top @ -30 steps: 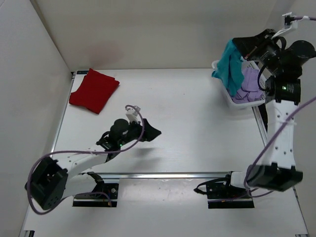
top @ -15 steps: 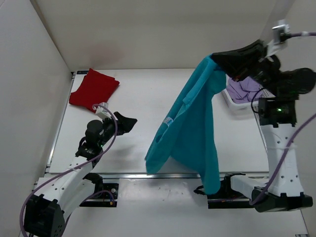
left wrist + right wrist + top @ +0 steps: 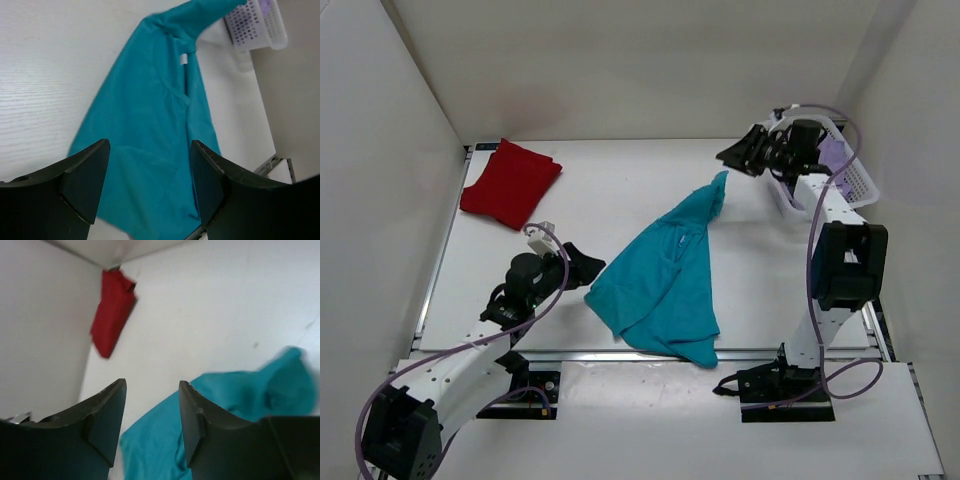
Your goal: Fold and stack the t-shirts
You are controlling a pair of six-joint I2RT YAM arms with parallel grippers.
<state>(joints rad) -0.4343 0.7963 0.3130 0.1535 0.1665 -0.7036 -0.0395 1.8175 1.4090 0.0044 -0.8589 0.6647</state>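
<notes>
The teal shirt (image 3: 665,285) lies crumpled mid-table, the red shirt (image 3: 510,182) folded at 10 o'clock, the lavender shirt (image 3: 832,150) (barely showing) in the basket (image 3: 860,185) at 2 o'clock. The left gripper (image 3: 586,262), at 8 o'clock, and the right gripper (image 3: 730,155), at 1 o'clock, both stand fingers apart, holding nothing.

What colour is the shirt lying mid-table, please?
Teal shirt; clearest in the top external view.

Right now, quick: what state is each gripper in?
Left gripper: open, holding nothing, pointed at the crumpled teal fabric t-shirt.
Right gripper: open, holding nothing.
</notes>
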